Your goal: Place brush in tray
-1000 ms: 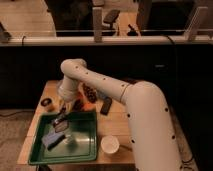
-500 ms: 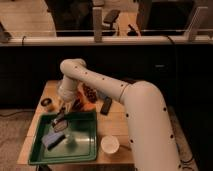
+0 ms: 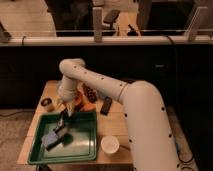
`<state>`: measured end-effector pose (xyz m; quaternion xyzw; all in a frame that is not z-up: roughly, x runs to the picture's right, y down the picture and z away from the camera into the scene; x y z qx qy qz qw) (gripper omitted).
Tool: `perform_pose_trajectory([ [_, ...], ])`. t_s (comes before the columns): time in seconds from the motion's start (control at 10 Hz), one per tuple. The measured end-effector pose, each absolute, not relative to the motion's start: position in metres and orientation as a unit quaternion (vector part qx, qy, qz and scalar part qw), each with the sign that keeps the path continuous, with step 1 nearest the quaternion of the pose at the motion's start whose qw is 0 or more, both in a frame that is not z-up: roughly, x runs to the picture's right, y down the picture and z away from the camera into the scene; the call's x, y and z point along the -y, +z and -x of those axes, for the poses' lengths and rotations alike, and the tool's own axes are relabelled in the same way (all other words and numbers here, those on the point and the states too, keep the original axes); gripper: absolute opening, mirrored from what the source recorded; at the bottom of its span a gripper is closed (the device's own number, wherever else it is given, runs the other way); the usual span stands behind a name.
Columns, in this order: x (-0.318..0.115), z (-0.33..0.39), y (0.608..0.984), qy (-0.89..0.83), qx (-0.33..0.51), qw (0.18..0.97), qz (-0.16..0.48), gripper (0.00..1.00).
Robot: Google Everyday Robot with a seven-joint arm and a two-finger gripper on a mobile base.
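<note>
Dim room w/ a dark low wall and a pale rail running across behind, office chairs further back beyond it. In front stands a small wooden bench (image 3: 116, 131) carrying the lot. The white arm (image 3: 115, 92) w/ black dots comes up from the lower right, bends at the top and drops down over the bench's left half. The gripper (image 3: 63, 113) hangs at the far rim of the green tray (image 3: 80, 147), just inside it, pointing down. Below it the brush (image 3: 60, 126) shows as a slim dark stick slanting down-left into the tray, its lower end meeting the pale blue sponge (image 3: 51, 140) that lies on the tray floor, left side. The brush's top end sits right at the gripper; can't tell if the gripper is clamped on it or parted, too dark there. The tray takes up the front left of the bench. A white cup (image 3: 110, 145) stands just beside the tray's right front corner, on bare wood. A flat black slab (image 3: 106, 105) lies behind the tray to the right. Something orange (image 3: 82, 105) sits behind the tray near the arm, w/ a dark reddish cluster (image 3: 91, 93) behind that. A small dark round container (image 3: 47, 104) stands at the bench's left edge.
</note>
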<state>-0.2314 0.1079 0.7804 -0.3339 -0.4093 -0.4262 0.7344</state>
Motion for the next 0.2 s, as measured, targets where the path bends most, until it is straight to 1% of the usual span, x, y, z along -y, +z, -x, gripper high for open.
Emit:
perform_pose_trajectory([
  [0.1,-0.1081,0.2315,0.7803,-0.427,0.409,0.734,0.335,0.59],
  [0.2,-0.1083,0.2324,0.7800,-0.428,0.408,0.733,0.337,0.56],
])
